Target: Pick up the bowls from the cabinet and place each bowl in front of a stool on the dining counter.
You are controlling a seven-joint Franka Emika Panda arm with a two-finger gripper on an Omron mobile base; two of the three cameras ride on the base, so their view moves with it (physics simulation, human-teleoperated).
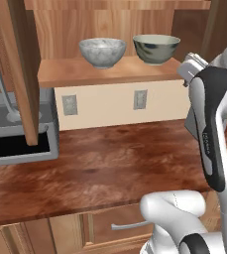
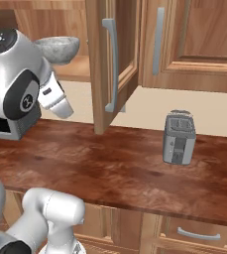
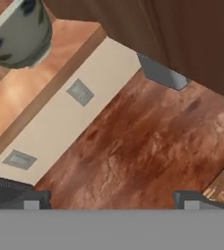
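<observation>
Two bowls stand side by side on the plank shelf (image 1: 110,73) of the open wood cabinet (image 1: 85,20). The mottled grey-white bowl (image 1: 102,52) is on the left and the dark green-grey bowl (image 1: 156,48) on the right. In the hand view the green-grey bowl (image 3: 18,34) sits at the upper left, well away from my gripper (image 3: 112,200). The gripper is open, its fingertips (image 3: 33,200) wide apart with nothing between them, over the red-brown worktop (image 3: 147,141). The grey-white bowl (image 2: 60,48) peeks out behind my arm. The stool and the dining counter are out of view.
An open cabinet door (image 2: 110,64) with a silver bar handle hangs over the worktop, and another open door (image 1: 18,64) is at the left. A grey toaster oven (image 1: 21,144) stands below that door. A toaster (image 2: 179,137) sits to the right. Wall outlets (image 1: 69,104) are under the shelf.
</observation>
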